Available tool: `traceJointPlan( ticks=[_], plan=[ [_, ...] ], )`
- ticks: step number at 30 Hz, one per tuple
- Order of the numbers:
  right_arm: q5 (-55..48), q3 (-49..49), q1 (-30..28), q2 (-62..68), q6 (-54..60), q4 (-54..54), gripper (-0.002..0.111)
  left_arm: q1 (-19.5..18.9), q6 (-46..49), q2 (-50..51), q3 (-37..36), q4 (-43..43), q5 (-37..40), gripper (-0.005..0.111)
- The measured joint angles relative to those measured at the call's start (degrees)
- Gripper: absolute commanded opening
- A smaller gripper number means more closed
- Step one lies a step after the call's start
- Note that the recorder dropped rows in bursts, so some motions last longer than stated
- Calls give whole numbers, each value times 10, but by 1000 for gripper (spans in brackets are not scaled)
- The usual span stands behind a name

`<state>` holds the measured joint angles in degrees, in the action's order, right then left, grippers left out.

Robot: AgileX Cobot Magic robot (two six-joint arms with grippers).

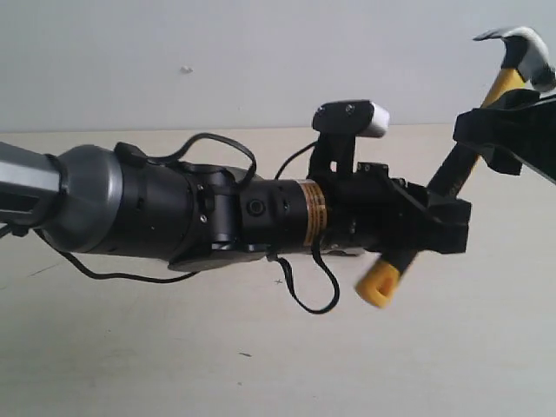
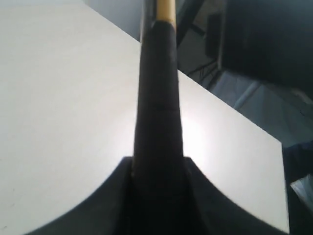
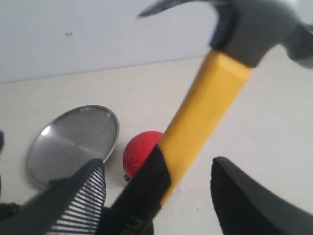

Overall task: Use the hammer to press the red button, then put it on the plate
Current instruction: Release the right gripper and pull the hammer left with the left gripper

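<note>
The hammer (image 1: pixel 506 82) hangs tilted in the air, head up at the right and yellow handle end down. My left gripper (image 1: pixel 439 224) is shut on its black grip, which fills the space between the jaws in the left wrist view, gripper (image 2: pixel 157 164) and hammer (image 2: pixel 157 98). My right gripper (image 1: pixel 502 130) stands open around the handle higher up; in its view the hammer (image 3: pixel 205 107) passes between the spread fingers (image 3: pixel 78 196) without both touching. On the table below, the red button (image 3: pixel 140 152) sits beside the plate (image 3: pixel 73 139). Both are hidden in the exterior view.
The pale table (image 1: pixel 130 347) runs back to a white wall (image 1: pixel 217 61). In the left wrist view the table edge (image 2: pixel 234 115) drops off toward dark equipment and cables. The left arm's body (image 1: pixel 174 213) blocks much of the exterior view.
</note>
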<state>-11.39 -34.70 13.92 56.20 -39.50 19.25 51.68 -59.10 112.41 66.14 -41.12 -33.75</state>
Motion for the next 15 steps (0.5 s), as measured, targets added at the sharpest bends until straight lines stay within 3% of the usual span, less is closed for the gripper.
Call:
traceJointPlan(
  ticks=[10, 12, 15],
  plan=[
    [-38, 0, 0, -15, 25, -32, 60, -27, 11, -72, -1, -7, 205, 0],
    [-45, 0, 0, -31, 49, -54, 53, -31, 17, -91, -1, -9, 255, 0],
    [-53, 0, 0, -66, 102, -94, 31, -33, 23, -125, -9, -24, 325, 0]
  ],
)
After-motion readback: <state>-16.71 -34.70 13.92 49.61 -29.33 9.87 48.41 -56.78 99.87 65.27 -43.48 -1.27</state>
